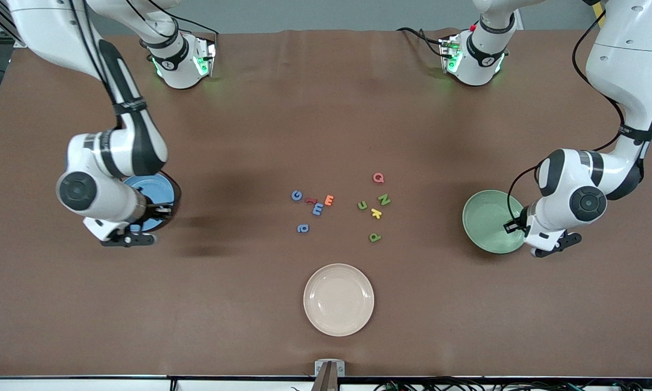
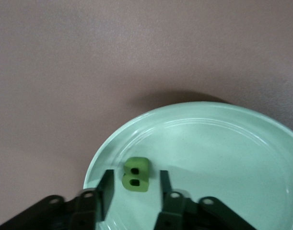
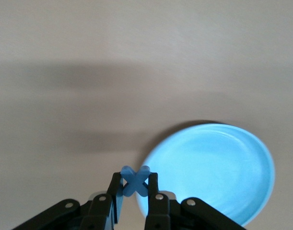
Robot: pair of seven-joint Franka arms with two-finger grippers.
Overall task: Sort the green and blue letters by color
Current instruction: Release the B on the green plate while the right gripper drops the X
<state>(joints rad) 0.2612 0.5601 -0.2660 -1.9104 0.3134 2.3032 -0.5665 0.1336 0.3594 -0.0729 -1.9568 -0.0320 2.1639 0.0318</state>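
We read a green B lying in the green plate, loose between the parted fingers of our left gripper. Our right gripper pinches a blue x at the blue plate's rim. Our right arm hides much of the blue plate from the front camera.

A brown cloth-covered table carries three round plates: a blue plate under the right gripper, a green plate under the left gripper, and a cream plate between them, with small foam letters scattered midway.
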